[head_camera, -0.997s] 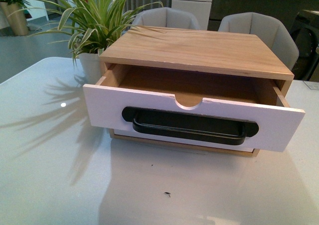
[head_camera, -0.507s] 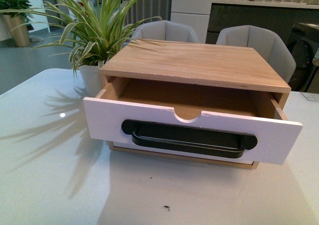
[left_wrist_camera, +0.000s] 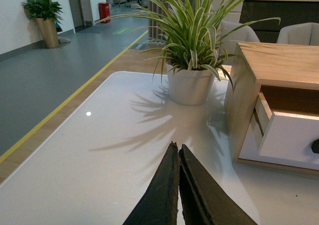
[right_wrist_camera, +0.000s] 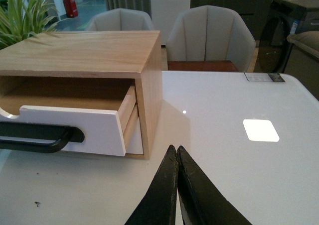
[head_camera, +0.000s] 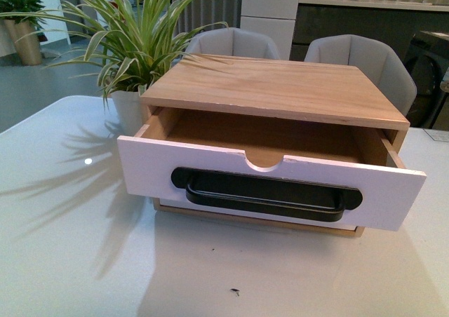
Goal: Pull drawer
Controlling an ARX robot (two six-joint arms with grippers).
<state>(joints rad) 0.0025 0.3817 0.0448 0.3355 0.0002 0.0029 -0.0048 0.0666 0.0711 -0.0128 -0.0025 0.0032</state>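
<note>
Front view: drawer [head_camera: 273,180] stands pulled out of the wooden cabinet [head_camera: 280,85] at center of the white surface [head_camera: 70,261] | black handle [head_camera: 266,194] faces 6 o'clock | potted plant [head_camera: 133,43] at 10 o'clock of cabinet | left claw [left_wrist_camera: 178,153] closed, holding nothing | right claw [right_wrist_camera: 176,153] closed, holding nothing
</note>
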